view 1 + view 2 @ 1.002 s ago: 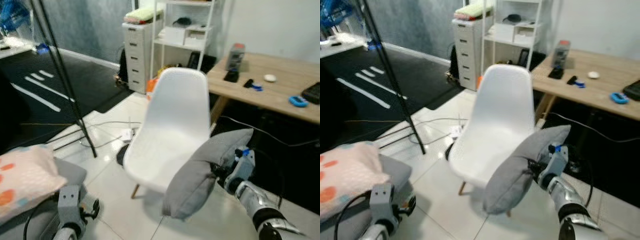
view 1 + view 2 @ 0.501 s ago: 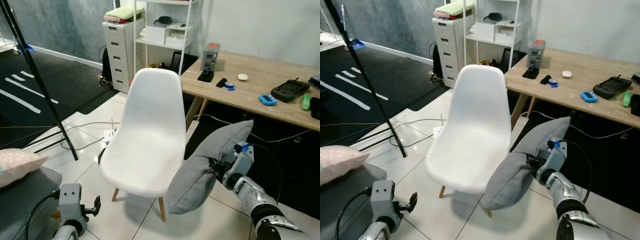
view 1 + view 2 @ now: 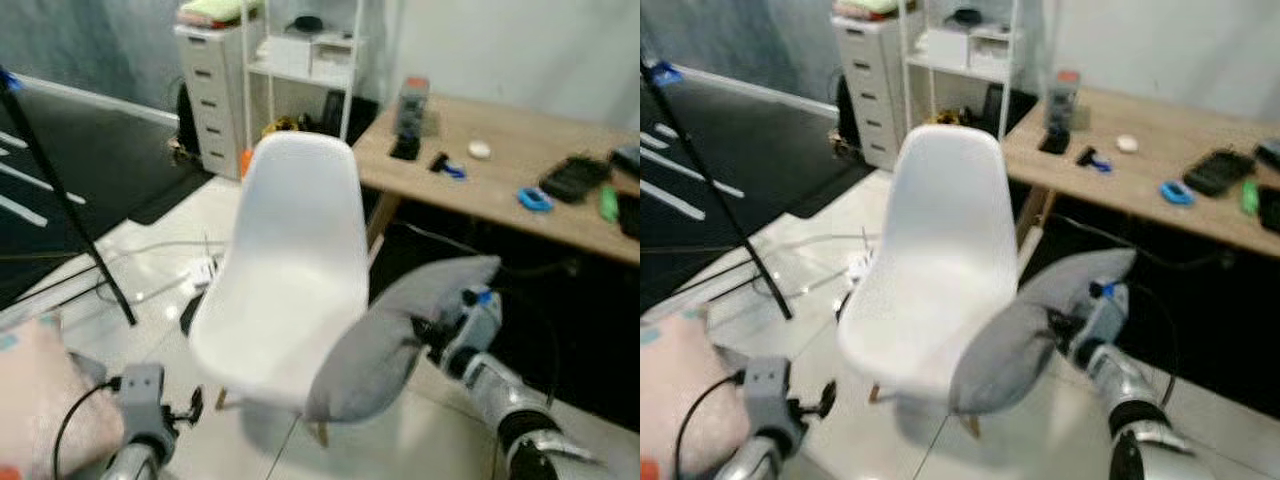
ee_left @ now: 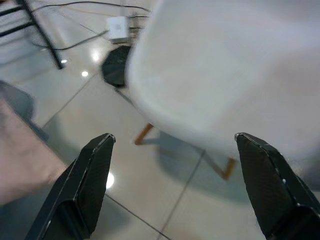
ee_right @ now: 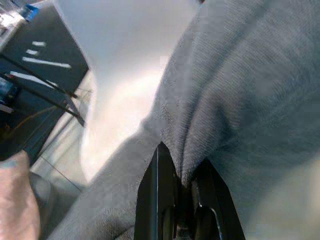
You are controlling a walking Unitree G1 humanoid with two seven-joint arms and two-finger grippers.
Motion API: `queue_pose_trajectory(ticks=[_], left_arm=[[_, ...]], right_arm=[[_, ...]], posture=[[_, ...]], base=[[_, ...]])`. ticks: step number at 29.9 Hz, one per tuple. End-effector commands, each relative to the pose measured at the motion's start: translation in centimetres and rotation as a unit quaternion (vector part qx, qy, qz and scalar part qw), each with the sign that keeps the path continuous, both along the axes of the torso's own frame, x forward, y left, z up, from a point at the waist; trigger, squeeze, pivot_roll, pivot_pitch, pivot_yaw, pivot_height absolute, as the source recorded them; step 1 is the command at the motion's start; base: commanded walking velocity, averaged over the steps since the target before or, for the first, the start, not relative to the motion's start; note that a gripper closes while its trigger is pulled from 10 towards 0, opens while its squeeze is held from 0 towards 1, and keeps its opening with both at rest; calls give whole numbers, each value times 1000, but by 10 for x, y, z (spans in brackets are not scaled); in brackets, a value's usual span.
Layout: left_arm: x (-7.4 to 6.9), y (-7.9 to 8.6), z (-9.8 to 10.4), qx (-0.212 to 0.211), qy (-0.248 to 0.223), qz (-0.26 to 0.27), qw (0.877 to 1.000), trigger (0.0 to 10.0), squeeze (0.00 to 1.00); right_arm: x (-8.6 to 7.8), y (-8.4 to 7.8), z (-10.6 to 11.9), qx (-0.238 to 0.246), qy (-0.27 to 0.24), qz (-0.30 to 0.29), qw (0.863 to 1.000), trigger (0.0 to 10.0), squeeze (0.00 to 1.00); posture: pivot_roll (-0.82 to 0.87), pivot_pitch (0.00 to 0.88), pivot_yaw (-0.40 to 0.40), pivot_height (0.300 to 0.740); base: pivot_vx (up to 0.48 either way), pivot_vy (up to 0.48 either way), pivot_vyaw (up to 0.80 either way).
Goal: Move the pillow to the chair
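My right gripper [image 5: 182, 192] was clamped on a fold of the grey pillow [image 3: 375, 345], the two black fingers [image 5: 157, 200] pinched together with cloth bunched between them. I held the pillow in the air at the front right edge of the white chair [image 3: 285, 270], its lower end overlapping the rim of the seat as seen from my head, though I could not tell whether it touched. The seat itself was bare. My left gripper [image 4: 170, 185] hung low on the other side with its fingers spread wide apart and nothing between them, looking at the chair's seat, its wooden legs [image 4: 144, 134] and the shiny tiled floor [image 4: 90, 110]. Behind the chair and to my right stood a wooden table [image 3: 500, 175] carrying small items, among them a blue object [image 3: 535, 199], a black device [image 3: 568, 177] and a grey box with a red top [image 3: 410, 103]. Farther back stood a white drawer unit [image 3: 210, 90] and a white shelf rack [image 3: 300, 60]. On the floor to my left lay cables [image 3: 150, 265] and a white box, with a black stand leg [image 3: 70, 210] slanting across them. At my lower left was a pink patterned cushion [image 3: 45, 400]. The head views were somewhat blurred.
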State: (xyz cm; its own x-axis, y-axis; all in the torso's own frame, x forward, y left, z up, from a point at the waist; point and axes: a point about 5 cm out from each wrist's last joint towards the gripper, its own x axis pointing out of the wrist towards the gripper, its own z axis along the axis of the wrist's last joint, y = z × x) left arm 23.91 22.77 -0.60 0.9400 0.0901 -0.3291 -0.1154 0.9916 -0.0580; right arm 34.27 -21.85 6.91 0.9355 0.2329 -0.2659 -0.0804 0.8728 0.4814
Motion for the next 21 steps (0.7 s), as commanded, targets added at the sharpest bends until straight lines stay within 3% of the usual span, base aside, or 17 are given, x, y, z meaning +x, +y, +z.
queue_pose_trajectory(ticks=[1, 12, 17, 18, 20, 21], left_arm=[[-3, 0, -3, -1, 9, -1, 1000, 10000, 0], [-1, 1, -1, 1, 5, -2, 1000, 10000, 0], [0, 0, -1, -3, 3, 1, 1000, 10000, 0], [1, -1, -1, -5, 2, 6, 1000, 10000, 0], [2, -1, -1, -5, 2, 8, 1000, 10000, 0], [2, -2, -1, -8, 0, 7, 1000, 10000, 0]], right_arm=[[11, 1, 21, 13, -51, -2, 999, 10000, 0], [24, 0, 47, 13, -101, -9, 995, 10000, 0], [31, 0, 61, 51, -116, -20, 992, 10000, 0], [35, 10, 63, 73, -112, 0, 991, 10000, 0], [35, 14, 62, 73, -109, 8, 991, 10000, 0], [35, 24, 56, 70, -87, 25, 993, 10000, 0]], posture=[[-220, 23, -22, 740], [-214, 23, -23, 740], [-227, 25, -28, 740], [-232, 29, -22, 740], [-232, 29, -22, 740], [-231, 29, -18, 740]], base=[[352, 0, 0], [353, 0, 0], [351, 0, 0], [0, 0, 0], [0, 0, 0], [0, 0, 0]])
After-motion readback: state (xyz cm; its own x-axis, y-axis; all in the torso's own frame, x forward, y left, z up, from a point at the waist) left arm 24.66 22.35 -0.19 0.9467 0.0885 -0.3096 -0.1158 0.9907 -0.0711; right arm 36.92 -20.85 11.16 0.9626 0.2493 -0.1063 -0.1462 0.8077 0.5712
